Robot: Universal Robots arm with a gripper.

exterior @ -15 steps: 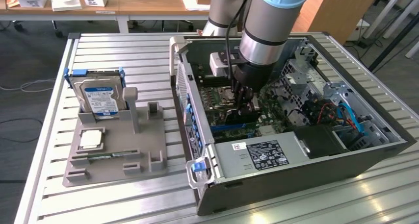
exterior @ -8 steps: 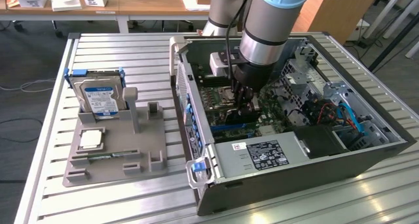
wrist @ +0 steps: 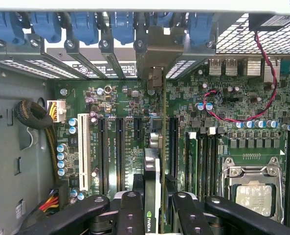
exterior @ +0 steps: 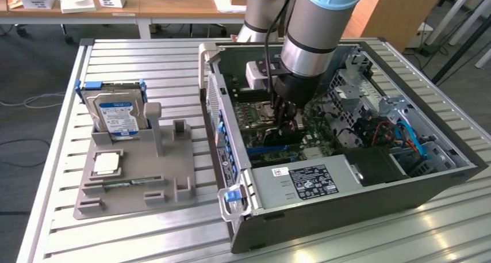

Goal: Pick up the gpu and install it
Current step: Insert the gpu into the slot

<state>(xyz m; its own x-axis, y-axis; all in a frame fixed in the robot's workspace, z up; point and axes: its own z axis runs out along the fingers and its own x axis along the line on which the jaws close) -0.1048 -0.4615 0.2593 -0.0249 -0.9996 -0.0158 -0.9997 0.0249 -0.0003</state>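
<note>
The graphics card (wrist: 153,169) is showing the green NVIDIA mark and name on its edge, right between the fingers (wrist: 130,213). The blue label on the hard drive (exterior: 117,114) and the white sticker on the power supply (exterior: 303,181) are carrying print too small to read.

The claw (wrist: 157,215) is reaching down into the open computer case (exterior: 368,211) lying on the bench (exterior: 123,234). It is standing partly closed, pinching the card from both flat sides.

The card is standing on edge over the motherboard (wrist: 223,98), just beside the black expansion slots (wrist: 119,147) and running parallel to them. Its long axis is pointing from the claw toward the back wall of the case, with its grey metal bracket (wrist: 154,54) sitting at the row of blue clips (wrist: 83,24). Whether it is seated in a slot I cannot tell.
</note>
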